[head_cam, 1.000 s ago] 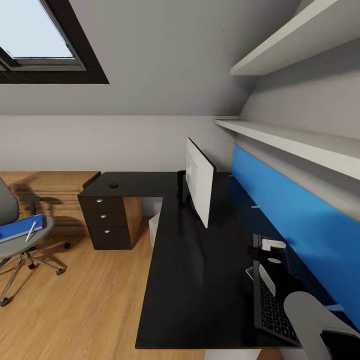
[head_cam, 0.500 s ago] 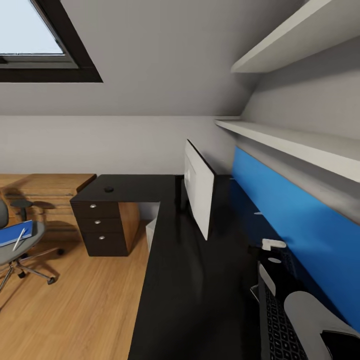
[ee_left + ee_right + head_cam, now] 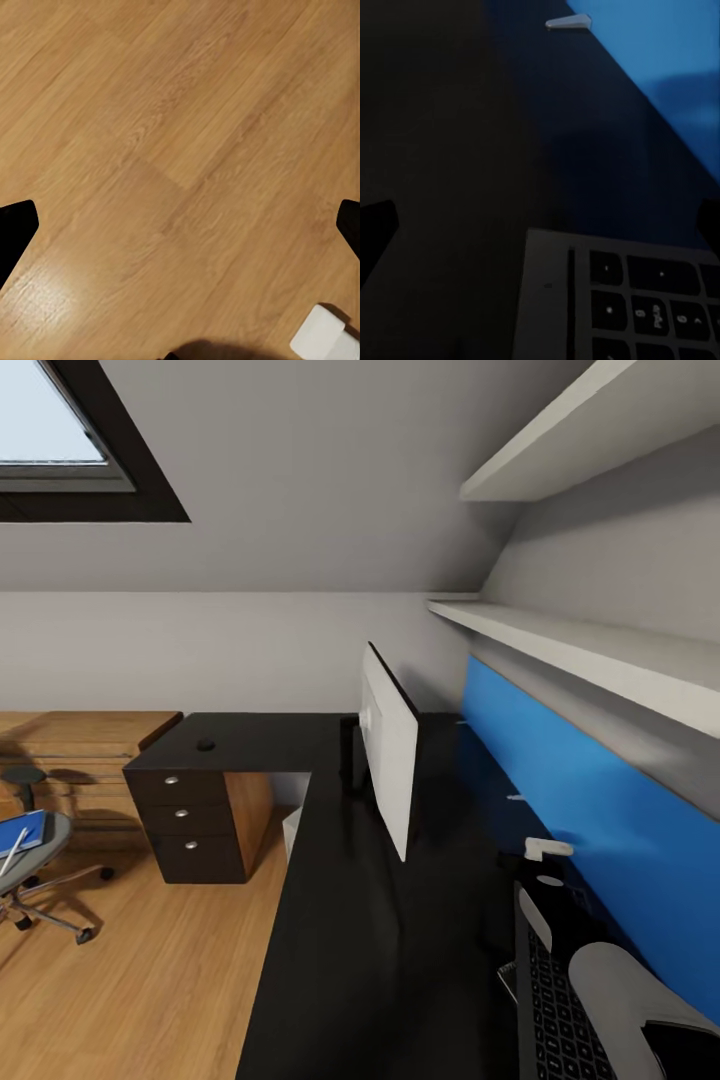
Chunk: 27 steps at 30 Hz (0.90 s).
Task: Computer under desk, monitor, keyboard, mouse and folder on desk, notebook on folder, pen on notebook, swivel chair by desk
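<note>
View shifted right; swivel chair [image 3: 30,855] cut off; keyboard [image 3: 555,1010] half hidden; both grippers' states unclear.

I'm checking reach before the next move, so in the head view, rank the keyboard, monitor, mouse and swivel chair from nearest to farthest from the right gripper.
1. keyboard: right by the right gripper, on the desk's near right.
2. monitor: mid-desk, edge-on.
3. mouse: far left desk corner, above the drawers.
4. swivel chair: on the floor, left edge.
</note>
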### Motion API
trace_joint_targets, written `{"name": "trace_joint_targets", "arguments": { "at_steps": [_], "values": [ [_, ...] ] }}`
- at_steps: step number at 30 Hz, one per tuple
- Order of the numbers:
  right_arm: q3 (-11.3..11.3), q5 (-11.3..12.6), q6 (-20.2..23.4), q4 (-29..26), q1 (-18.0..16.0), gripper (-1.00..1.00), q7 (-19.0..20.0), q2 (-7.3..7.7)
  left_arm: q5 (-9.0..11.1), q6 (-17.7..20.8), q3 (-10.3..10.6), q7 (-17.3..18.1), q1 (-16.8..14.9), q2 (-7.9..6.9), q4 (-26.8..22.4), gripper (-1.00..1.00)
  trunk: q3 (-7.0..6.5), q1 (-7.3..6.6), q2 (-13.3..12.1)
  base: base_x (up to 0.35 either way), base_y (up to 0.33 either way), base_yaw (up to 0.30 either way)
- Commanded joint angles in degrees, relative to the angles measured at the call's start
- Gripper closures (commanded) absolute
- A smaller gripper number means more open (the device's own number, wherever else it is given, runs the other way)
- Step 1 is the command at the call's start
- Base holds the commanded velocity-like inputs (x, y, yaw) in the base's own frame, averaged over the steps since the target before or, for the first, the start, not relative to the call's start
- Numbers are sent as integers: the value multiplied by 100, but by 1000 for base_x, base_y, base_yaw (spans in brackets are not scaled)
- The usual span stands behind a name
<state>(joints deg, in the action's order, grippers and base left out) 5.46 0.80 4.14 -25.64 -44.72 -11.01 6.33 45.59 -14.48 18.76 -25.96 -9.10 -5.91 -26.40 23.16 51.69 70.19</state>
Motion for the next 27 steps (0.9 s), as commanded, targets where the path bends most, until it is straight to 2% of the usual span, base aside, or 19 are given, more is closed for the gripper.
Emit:
{"name": "trace_joint_targets", "arguments": {
  "at_steps": [1,18,23,27],
  "values": [
    [3,8,34,-8,-2,-100,-12,3,55,-30,49,-32,-4,-7,-5,-100,10,0,4,20,-12,0],
    [30,8,42,3,-2,-100,-23,46,55,-29,46,-41,-4,-15,-5,-100,110,0,4,4,-2,0],
    [189,5,43,13,-2,-100,-78,52,55,-29,47,-41,-4,-15,-5,-100,154,0,4,0,0,0],
    [233,0,43,15,-2,-100,-98,53,55,-29,48,-41,-4,-15,-5,-100,190,0,4,0,0,0]
  ]
}}
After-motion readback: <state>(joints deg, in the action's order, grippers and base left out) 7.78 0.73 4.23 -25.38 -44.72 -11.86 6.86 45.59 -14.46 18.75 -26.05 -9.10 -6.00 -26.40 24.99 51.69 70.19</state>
